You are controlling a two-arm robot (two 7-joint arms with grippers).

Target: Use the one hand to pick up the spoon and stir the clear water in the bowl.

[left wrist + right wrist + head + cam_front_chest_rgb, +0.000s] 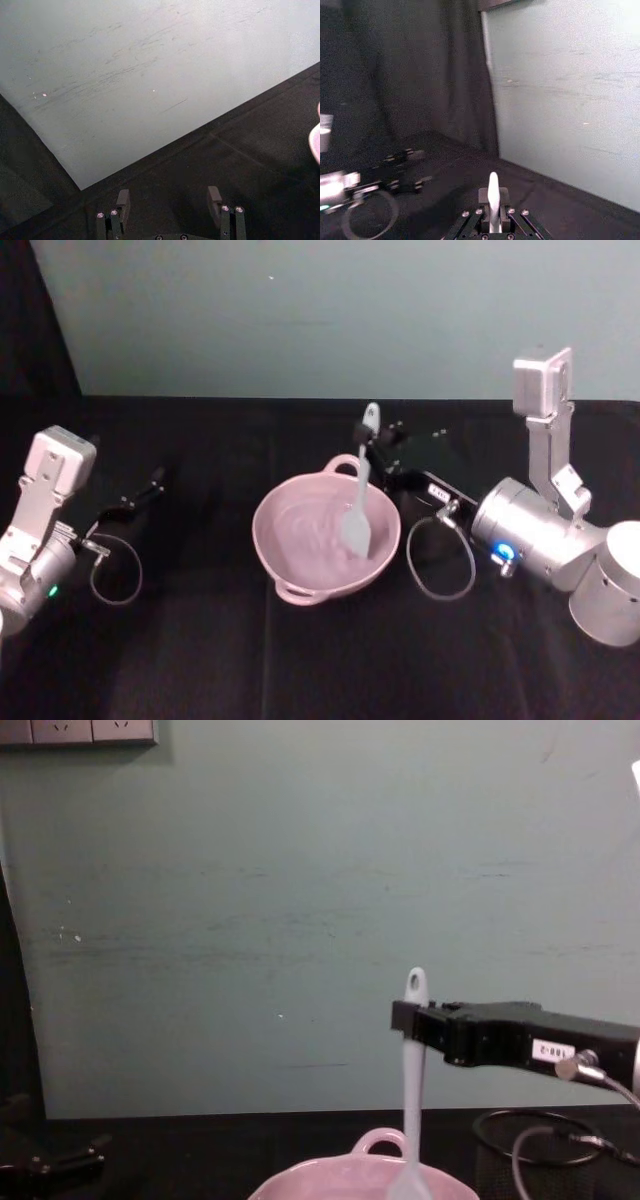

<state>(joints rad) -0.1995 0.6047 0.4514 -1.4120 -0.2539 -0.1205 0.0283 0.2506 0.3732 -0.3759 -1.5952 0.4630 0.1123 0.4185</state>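
The right arm is being held stretched in from the right, its silver wrist (528,525) lying near level, blue light glowing. The right gripper (372,444) is being pinched flat on the spoon (357,528) handle. The left gripper (150,485) is being held low at the left, fingers (122,200) apart.

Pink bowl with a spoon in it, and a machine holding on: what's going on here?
The robot's right hand is shut on the upper handle of a white spoon, holding it nearly upright with its broad head down inside the pink bowl, as if for stirring the water there. The bowl sits on a black table. The left hand hangs open off to the left, holding nothing.
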